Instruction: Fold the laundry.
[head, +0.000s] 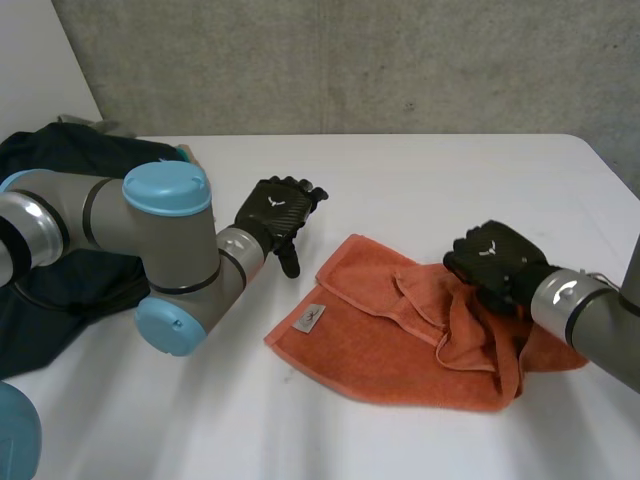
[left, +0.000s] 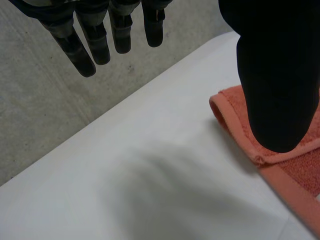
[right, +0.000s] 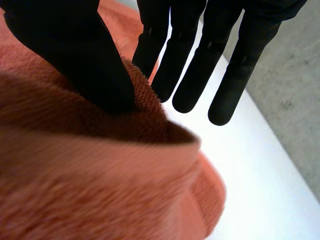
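Your left arm half hides dark clothes heap | left hand spread | right hand pinches orange terry towel

Thick grey tubes form the left arm and right arm, with dark bands and rounded light-blue caps at the joints. The left hand and right hand are black, each back marked with a small white emblem; the fingers are slim, segmented and round-tipped

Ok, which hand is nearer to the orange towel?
Right. The right hand pinches a raised fold of the orange towel; the left hand, fingers straight, is apart from it, just off its far corner.
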